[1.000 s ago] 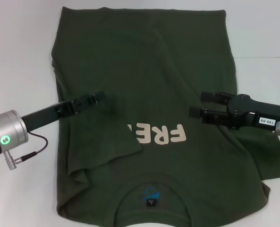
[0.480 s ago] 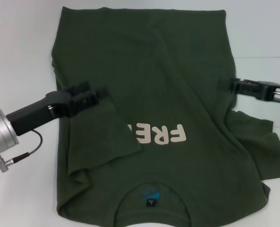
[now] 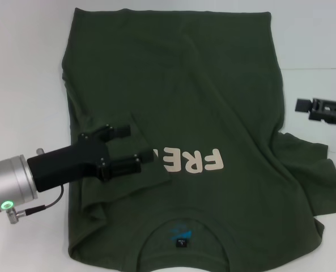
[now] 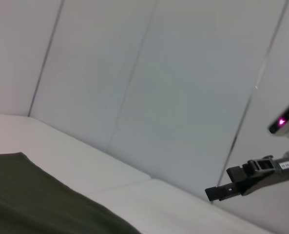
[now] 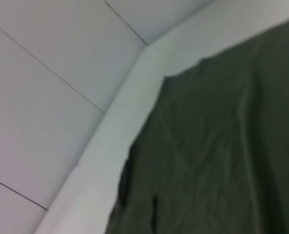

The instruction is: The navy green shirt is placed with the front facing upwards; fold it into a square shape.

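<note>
Overhanging shirt [image 3: 213, 102] hem, left tool [image 3: 135, 144]

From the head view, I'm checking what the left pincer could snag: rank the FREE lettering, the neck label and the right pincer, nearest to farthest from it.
1. FREE lettering: on the shirt's chest, right beside the left pincer, toward the robot's right.
2. Neck label: inside the collar, at the shirt's near edge.
3. Right pincer: off the shirt, over the table at the far right.
</note>
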`<state>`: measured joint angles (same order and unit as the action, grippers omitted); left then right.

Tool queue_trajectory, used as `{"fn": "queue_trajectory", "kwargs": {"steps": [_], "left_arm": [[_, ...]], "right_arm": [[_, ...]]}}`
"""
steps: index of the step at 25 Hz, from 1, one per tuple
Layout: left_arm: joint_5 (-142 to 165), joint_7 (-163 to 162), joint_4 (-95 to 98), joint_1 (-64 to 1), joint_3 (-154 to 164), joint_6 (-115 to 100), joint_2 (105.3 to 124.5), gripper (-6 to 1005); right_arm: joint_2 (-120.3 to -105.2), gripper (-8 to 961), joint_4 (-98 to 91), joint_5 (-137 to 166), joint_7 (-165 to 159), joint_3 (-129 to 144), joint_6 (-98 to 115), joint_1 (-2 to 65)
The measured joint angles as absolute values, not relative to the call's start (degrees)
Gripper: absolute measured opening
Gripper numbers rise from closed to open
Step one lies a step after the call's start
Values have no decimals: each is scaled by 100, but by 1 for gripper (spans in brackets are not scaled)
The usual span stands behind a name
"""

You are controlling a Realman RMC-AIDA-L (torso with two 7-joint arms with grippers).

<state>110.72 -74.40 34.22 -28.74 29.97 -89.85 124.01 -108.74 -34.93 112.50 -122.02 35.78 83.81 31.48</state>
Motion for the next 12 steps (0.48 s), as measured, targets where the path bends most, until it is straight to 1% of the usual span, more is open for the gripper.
{"fn": "queue_trajectory", "kwargs": {"steps": [6, 12], "left_arm": [[11199, -7155, 3407, -2843, 3128, -9017, 12401, 934], [11265, -7137, 3402, -2889, 3360, -8913, 12410, 934]], "right_arm": [[-10776, 910, -3524, 11640, -12638, 3571, 8378, 2941], [-10712, 910, -3710, 11849, -12922, 3544, 8363, 2633]]}}
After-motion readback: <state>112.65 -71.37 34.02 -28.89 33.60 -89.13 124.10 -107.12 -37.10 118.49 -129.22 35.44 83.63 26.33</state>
